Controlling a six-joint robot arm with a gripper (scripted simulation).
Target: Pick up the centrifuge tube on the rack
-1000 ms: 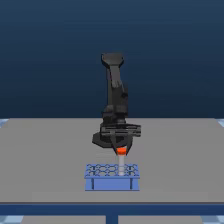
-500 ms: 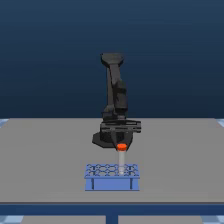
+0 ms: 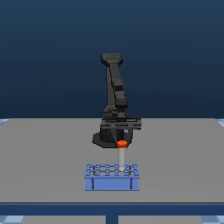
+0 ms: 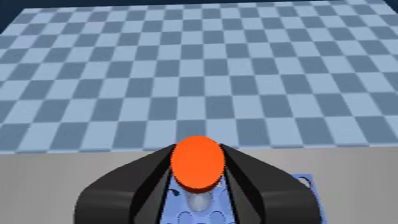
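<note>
Tool (image 4: pixel 197 192) pinches the tube (image 3: pixel 122 156) just under its orange cap (image 4: pixel 197 162); tube's lower end looks just above the rack (image 3: pixel 112 177) top. Best pull straight up, grip firm, no sideways drift until well clear of the holes.

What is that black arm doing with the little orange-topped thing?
The robot arm's gripper is closed around the orange cap of a centrifuge tube, its fingers on either side of it. The tube stands upright with its lower end just above the blue rack on the grey table, so it is only just clear of the rack.
</note>
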